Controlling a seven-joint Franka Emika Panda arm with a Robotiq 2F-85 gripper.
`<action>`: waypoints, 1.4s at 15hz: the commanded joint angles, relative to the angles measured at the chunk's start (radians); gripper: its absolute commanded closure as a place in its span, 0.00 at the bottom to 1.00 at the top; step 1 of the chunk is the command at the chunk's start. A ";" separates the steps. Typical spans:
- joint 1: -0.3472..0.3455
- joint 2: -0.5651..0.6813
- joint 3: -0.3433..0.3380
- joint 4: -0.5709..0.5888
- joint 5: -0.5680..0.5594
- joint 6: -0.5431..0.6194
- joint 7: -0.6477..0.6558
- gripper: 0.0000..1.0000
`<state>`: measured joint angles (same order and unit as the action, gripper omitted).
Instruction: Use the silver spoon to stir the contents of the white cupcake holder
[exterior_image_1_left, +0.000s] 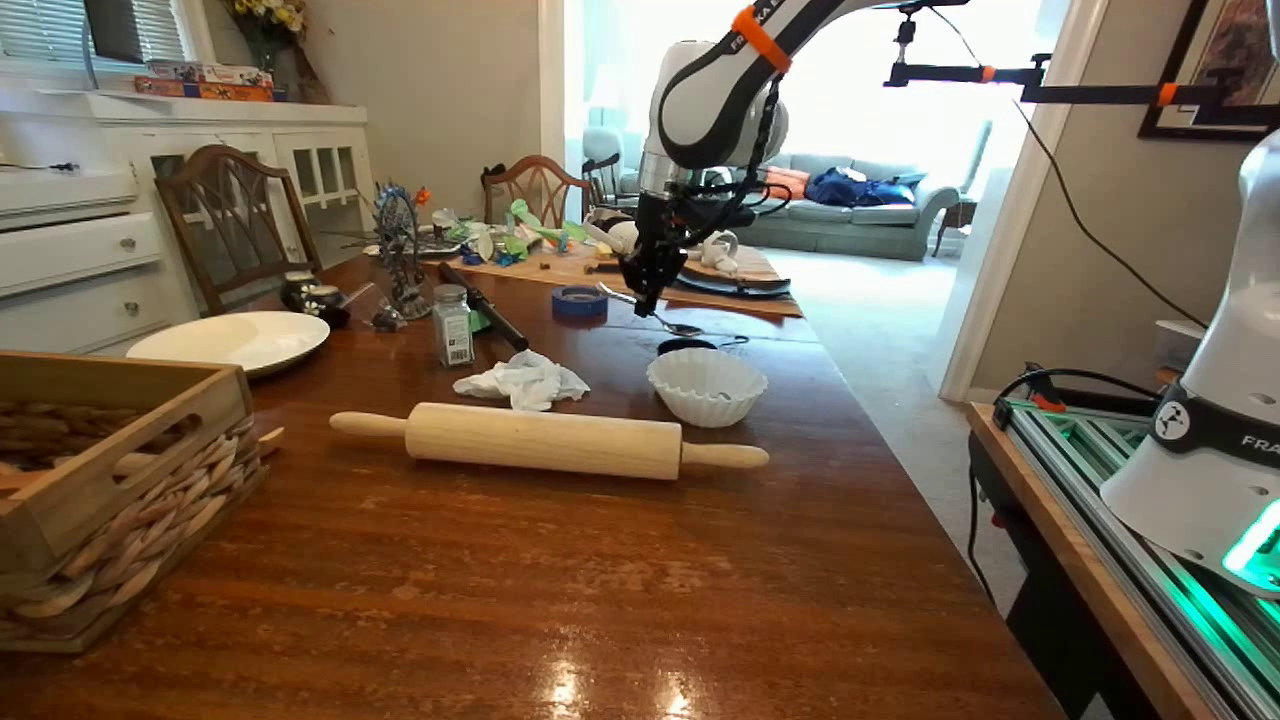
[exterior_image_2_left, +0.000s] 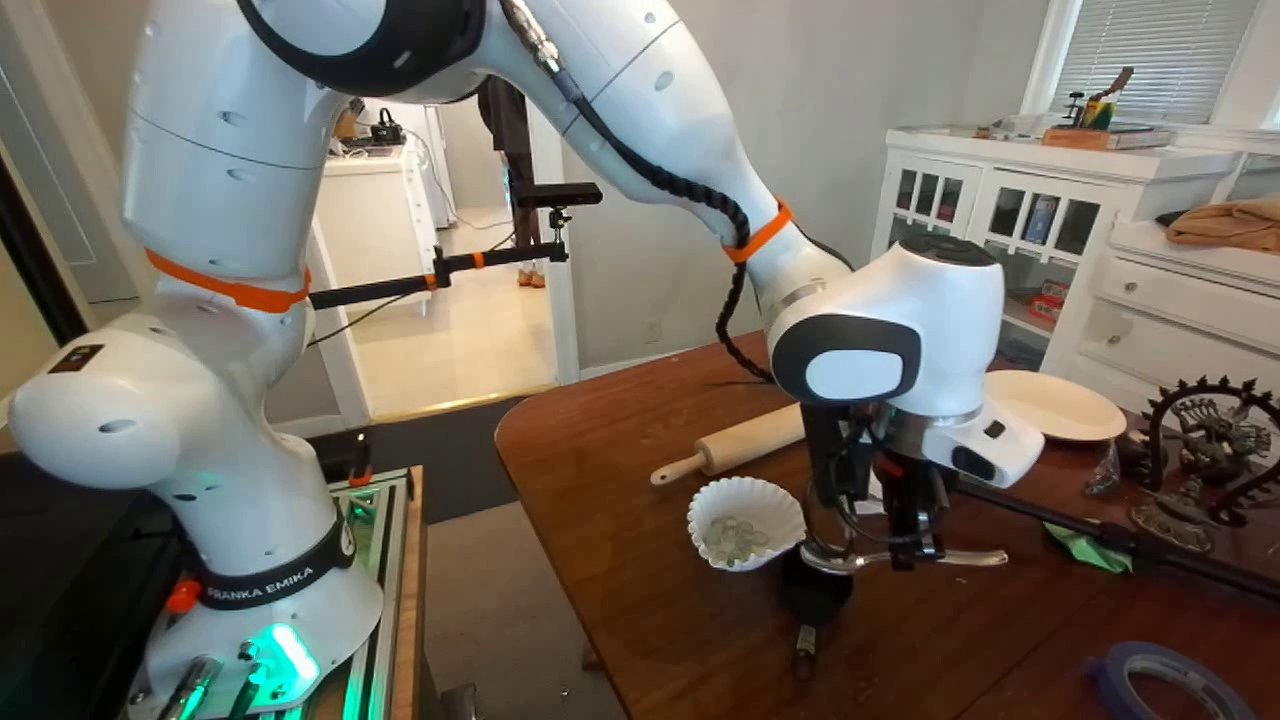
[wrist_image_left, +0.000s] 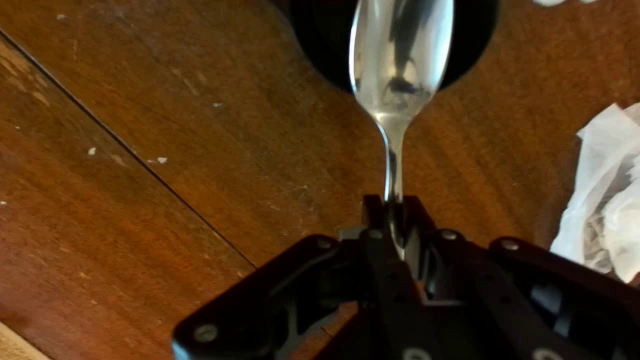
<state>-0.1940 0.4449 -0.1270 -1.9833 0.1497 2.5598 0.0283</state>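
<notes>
"Although the silver spoon (wrist_image_left: 394, 125) is held, is it doing any work in the white cupcake holder (exterior_image_1_left: 706, 395)?"

"No. The gripper (wrist_image_left: 393, 214) pinches the handle between its fingers, and the spoon's bowl is above the dark cup (exterior_image_2_left: 815, 592), just beside the holder rather than inside it. Whether spoon and cup touch cannot be told."

"Where does the holder stand, then?"

"Upright on the table (exterior_image_1_left: 560, 590), near one end of the rolling pin (exterior_image_1_left: 545, 440). In an exterior view, pale, glassy-looking pieces (exterior_image_2_left: 735, 540) show at the bottom; what exactly they are is unclear."

"So how much of the task counts as done?"

"The grasp, and apparently the lift, since the spoon looks clear of the table. That suggests an early stage, with the stirring not yet under way."

"And what is left?"

"The main part: bringing the spoon across to the holder, lowering its bowl past the fluted rim, and the stirring itself, in among those pieces. Since the spoon seems nearer level than upright, some tipping of its bowl downward would probably be needed first."
</notes>
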 joint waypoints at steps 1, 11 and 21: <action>0.062 -0.090 -0.004 -0.145 -0.041 0.099 0.049 0.97; 0.145 -0.155 -0.011 -0.269 -0.115 0.220 0.103 0.97; 0.185 -0.181 -0.029 -0.297 -0.191 0.295 0.126 0.97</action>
<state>-0.0556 0.3134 -0.1286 -2.2090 0.0379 2.7691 0.0998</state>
